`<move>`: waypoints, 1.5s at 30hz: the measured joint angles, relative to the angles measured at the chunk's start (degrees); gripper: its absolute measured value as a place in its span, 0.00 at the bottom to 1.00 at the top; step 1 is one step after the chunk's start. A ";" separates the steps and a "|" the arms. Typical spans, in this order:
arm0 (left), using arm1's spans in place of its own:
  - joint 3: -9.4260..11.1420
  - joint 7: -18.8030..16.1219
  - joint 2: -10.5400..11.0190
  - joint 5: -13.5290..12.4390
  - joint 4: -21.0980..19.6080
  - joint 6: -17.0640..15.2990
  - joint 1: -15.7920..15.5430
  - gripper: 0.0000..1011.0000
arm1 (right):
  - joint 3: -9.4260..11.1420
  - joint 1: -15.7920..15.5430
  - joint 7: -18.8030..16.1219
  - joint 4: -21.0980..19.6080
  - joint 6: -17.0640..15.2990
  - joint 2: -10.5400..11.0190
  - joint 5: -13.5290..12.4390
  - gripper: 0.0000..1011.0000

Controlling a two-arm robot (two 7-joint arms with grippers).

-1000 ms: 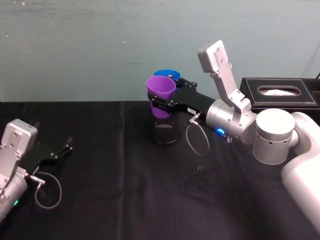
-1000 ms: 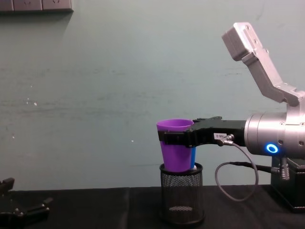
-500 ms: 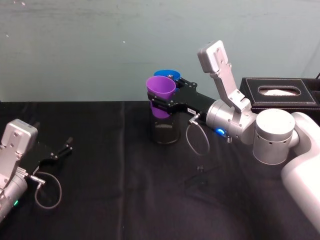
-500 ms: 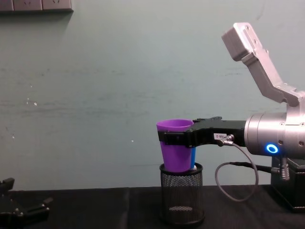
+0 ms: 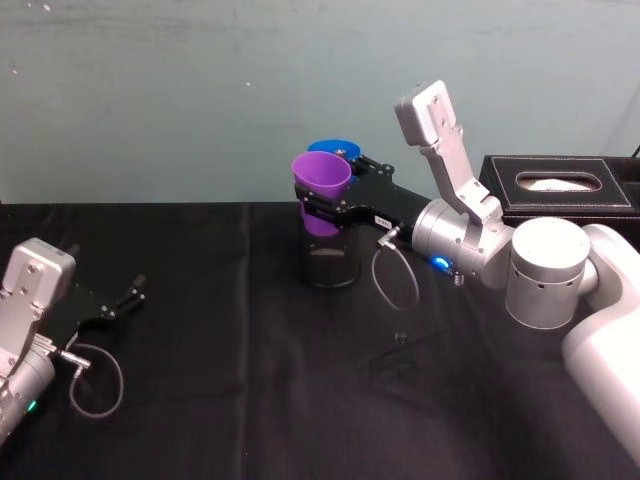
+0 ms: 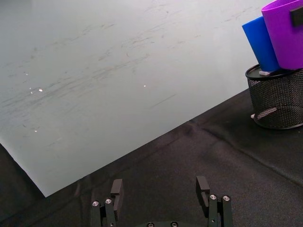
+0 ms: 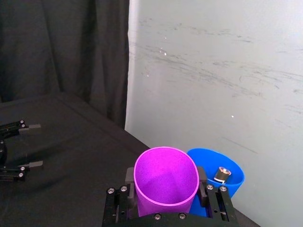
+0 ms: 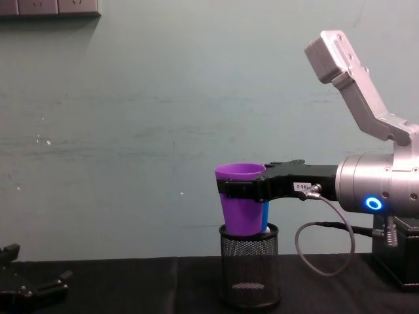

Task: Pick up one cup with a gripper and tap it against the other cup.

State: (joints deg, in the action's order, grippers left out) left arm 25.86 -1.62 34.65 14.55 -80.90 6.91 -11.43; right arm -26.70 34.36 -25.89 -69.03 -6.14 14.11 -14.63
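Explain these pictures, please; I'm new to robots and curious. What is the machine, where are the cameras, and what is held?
This is a two-armed robot at a black table. One camera looks down from its head, one looks across from its chest, and one sits on each wrist. The right gripper is shut on a purple cup, holding it beside a blue cup that stands on a black mesh holder. The left gripper sits open, low at the table's left. A black tissue box stands at the right.

Even indoor light, pale wall (image 8: 131,131) bright, black cloth (image 5: 250,380) dull, shadows faint.
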 joint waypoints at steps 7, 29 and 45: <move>0.00 0.00 0.00 0.00 0.00 0.00 0.00 0.99 | 0.01 0.00 0.00 0.00 0.00 0.00 0.00 0.73; 0.00 0.00 0.00 0.00 0.00 0.00 0.00 0.99 | 0.00 0.00 0.00 0.00 0.00 0.00 0.00 0.73; 0.00 0.00 0.00 0.00 0.00 0.00 0.00 0.99 | 0.00 0.00 0.00 0.00 0.00 0.00 0.00 0.73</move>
State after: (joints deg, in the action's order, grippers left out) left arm 25.86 -1.62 34.65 14.55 -80.90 6.91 -11.43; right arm -26.69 34.36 -25.89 -69.03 -6.14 14.12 -14.63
